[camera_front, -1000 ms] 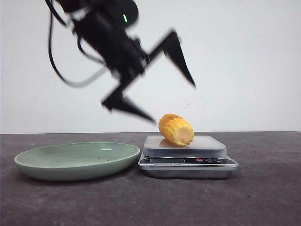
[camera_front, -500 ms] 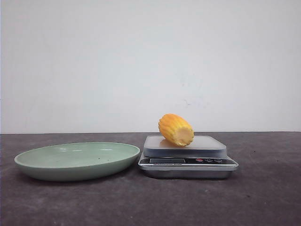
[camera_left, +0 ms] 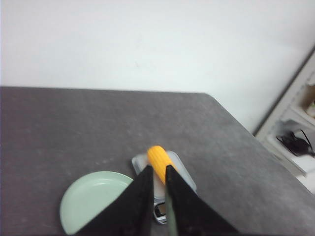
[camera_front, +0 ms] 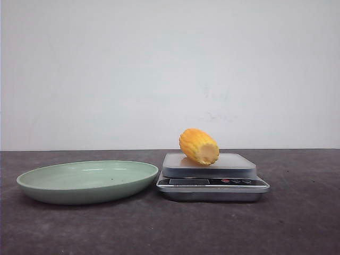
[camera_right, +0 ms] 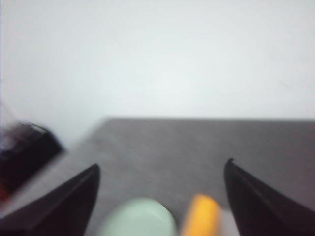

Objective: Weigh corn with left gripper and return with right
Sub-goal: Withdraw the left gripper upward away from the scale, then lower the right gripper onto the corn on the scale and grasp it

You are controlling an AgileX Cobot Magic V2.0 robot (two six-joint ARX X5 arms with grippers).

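The corn, a short yellow-orange cob piece, lies on the silver kitchen scale, clear of both grippers. No gripper shows in the front view. In the left wrist view my left gripper hangs high above the table, its black fingers nearly together and empty, with the corn and the scale far below. In the blurred right wrist view my right gripper is wide open and empty, above the corn.
A shallow pale green plate sits on the dark table just left of the scale; it also shows in the left wrist view and the right wrist view. A white shelf unit stands beyond the table's right edge.
The left arm, open above the corn a second ago, has lifted out of the front view. The corn has stayed on the scale.
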